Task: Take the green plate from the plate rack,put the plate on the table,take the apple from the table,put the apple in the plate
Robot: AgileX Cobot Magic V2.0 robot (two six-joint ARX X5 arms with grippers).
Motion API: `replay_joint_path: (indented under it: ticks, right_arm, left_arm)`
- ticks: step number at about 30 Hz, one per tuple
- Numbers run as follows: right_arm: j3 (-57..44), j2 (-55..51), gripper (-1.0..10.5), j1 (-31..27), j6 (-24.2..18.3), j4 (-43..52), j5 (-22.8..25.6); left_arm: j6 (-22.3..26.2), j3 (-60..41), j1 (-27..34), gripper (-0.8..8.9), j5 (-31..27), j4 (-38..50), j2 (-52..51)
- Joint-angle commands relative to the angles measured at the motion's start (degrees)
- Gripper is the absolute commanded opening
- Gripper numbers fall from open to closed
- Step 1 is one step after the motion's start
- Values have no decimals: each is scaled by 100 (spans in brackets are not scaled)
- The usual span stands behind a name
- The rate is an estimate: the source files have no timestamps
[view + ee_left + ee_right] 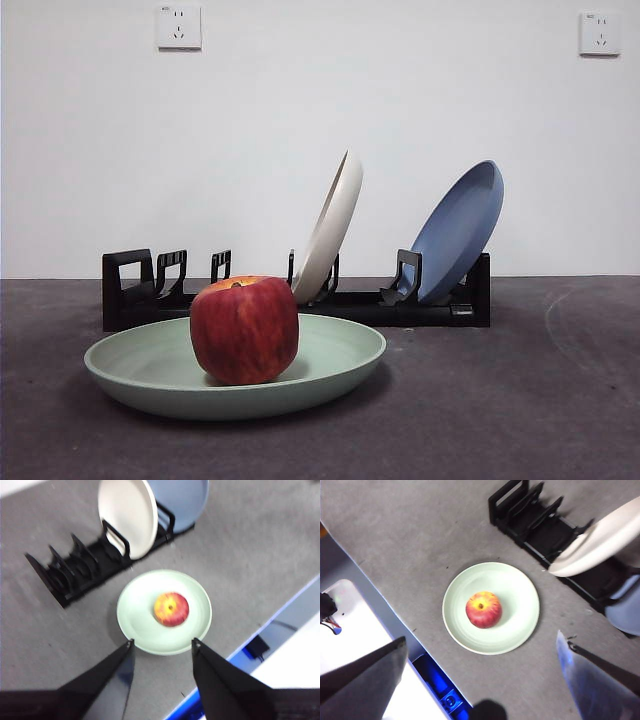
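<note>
One apple (244,330) sits in the green plate (150,365), just in front of the plate rack (300,300). Both grippers' jaws hang open, empty, high above. Apple looks hard, smooth, round; best pinched across its middle.

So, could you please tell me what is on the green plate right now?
The apple sits upright near the middle of the green plate, which lies flat on the table. Nothing else shows on it; the patch of plate under the apple is covered.

Dark grey table (560,400) bearing the green plate (340,365) and the plate rack (420,308).
</note>
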Motion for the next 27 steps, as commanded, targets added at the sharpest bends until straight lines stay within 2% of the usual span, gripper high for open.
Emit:
replay_joint_path:
  ticks: [1,11,17,18,19,21,22,27]
  right_arm:
    - [-424,-509,501,11,199,-131,153]
    - [-2385,-2557,501,11,1023,-131,769]
    - [-2863,-3145,487,11,1357,-131,787]
    - [-2865,-3156,430,11,1386,-131,785]
    - [-2865,-3189,314,11,1392,-131,787]
    - [-2865,-3222,29,11,1381,-131,787]
    - [-2865,-3237,-9,11,1346,-131,787]
    - [-2865,-3248,-11,11,1349,-131,782]
  left_arm:
    - [-157,-37,-7,189,28,24,160]
    - [-332,-37,-7,189,155,35,503]
    - [-409,-37,-9,187,179,35,592]
    - [-411,-37,-11,182,184,35,599]
    - [-409,-37,-15,153,212,35,621]
    - [-404,-37,-17,-24,328,37,632]
    - [-404,-37,-17,-4,326,39,638]
    - [-404,-37,-20,-8,326,37,656]
